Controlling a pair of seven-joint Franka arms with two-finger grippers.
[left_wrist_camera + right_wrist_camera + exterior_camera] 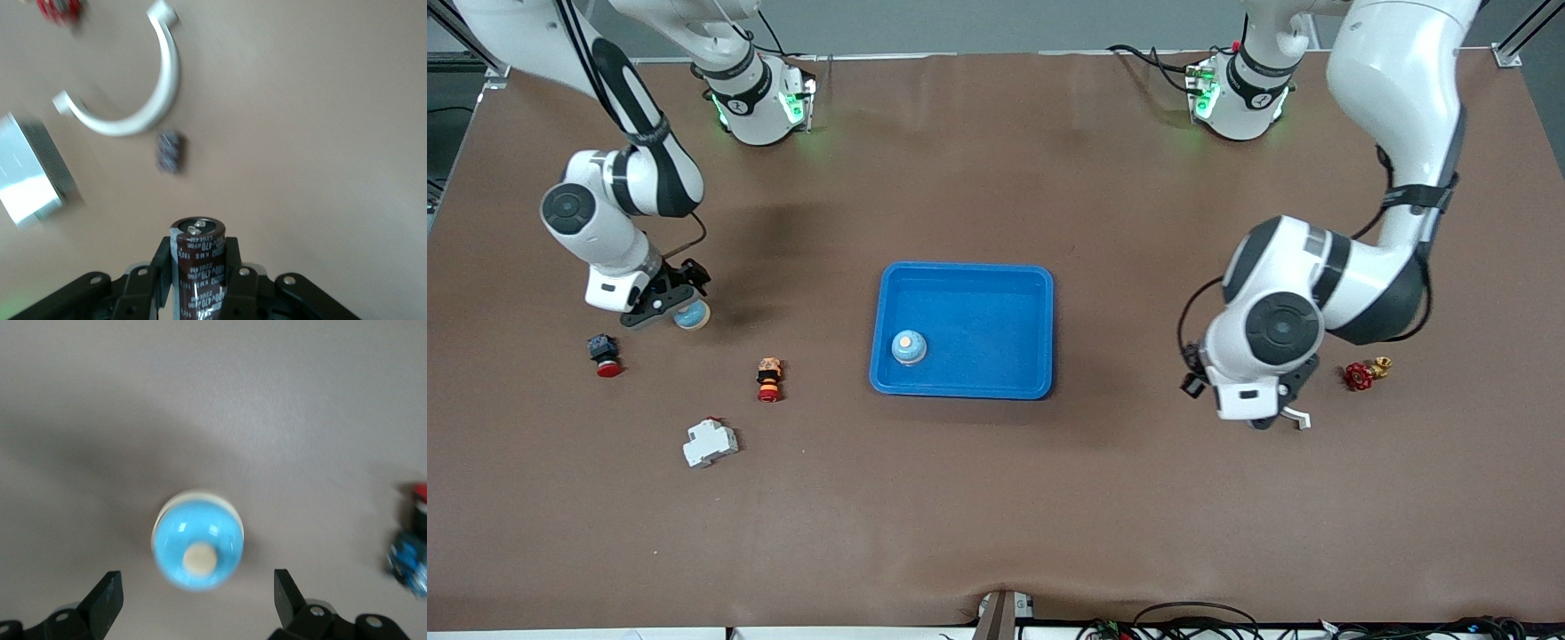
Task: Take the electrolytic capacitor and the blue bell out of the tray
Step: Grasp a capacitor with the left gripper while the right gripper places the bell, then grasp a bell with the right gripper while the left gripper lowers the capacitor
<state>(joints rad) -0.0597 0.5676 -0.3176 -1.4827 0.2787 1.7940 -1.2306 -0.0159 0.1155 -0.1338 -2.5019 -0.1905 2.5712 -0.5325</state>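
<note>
The right arm comes down from its base at the top of the front view, elbow bent, its wrist turned down toward the table at the right arm's end. The right gripper (665, 307) hangs over a blue bell (692, 315) that sits on the brown table (996, 498). In the right wrist view the bell (198, 541) shows its rounded blue top with a pale knob, and the fingers (107, 600) stand wide apart on either side of it, not touching it.

The left arm folds sharply at the elbow, its big wrist joint facing the front camera, with the left gripper (1276, 416) high over the table at the left arm's end. Its fingers (241, 283) are clamped on a dark capacitor (197, 263), held upright, printed sleeve and metal top visible. Under it lie a white curved clip (130, 100) and a small dark part (169, 151), blurred. A red valve (1362, 373) lies near that gripper.

A blue tray (964, 328) sits mid-table; a second blue bell (908, 348) stands in its corner nearer the front camera, toward the right arm's end. Nearer the camera than the right gripper lie a red push button (604, 355), an orange-and-red switch (769, 379) and a white circuit breaker (710, 443).
</note>
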